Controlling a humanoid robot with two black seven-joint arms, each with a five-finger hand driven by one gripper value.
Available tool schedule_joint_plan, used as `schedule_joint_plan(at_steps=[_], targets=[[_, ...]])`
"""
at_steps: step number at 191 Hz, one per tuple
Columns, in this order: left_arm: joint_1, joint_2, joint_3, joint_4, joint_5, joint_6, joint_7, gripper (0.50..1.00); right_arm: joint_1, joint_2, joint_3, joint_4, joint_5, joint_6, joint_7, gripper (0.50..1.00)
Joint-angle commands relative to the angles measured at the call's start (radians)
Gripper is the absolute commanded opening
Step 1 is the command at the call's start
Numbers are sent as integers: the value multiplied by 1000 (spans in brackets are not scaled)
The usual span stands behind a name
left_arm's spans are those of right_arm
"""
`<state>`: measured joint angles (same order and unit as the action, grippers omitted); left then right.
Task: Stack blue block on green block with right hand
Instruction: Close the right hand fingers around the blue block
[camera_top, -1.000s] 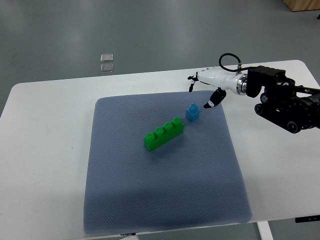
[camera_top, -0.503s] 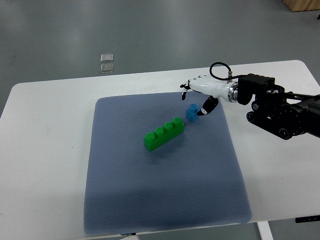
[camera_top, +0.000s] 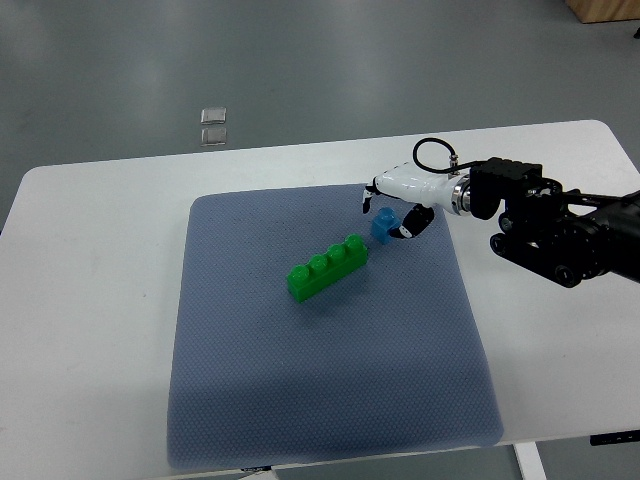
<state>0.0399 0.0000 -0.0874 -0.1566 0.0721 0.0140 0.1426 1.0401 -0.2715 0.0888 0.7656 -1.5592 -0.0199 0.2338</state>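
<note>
1. The blue block (camera_top: 383, 226) is sat on the grey mat (camera_top: 330, 400), a bit right of centre in the upper half of the frame, just off the upper-right end of the green block (camera_top: 327, 267). Whether the two are touching can't quite be made out, but they're right next to each other.
2. The right hand (camera_top: 392, 208) is reached in from the right edge and parked right over the blue block. Its fingers are curled down around the block, one dark tip on the right side and others at the upper left. A closed pinch can't really be confirmed from this angle; it looks more like the block is bracketed than actually squeezed, so it's being called unclamped for now.
3. The key bit: the green block's long axis is run diagonally, lower left to upper right, and the blue block is lying off its upper-right end. So once grabbed, the blue block would only need to be lifted and carried a short way down and to the left to land on the studs.
4. The left hand isn't seen anywhere, so the right one is the only candidate anyway.
5. The mat is sat on the white worktop (camera_top: 90, 300).
</note>
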Motion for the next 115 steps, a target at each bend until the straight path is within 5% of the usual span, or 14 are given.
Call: schedule_joint_plan(at_steps=[1,115], targets=[[0,0,0,0,0,0,0,1000,1,0,-1,-2,-8,2,-1,785],[0,0,0,0,0,0,0,1000,8,-5,-15,-11,-13,0,1,731]])
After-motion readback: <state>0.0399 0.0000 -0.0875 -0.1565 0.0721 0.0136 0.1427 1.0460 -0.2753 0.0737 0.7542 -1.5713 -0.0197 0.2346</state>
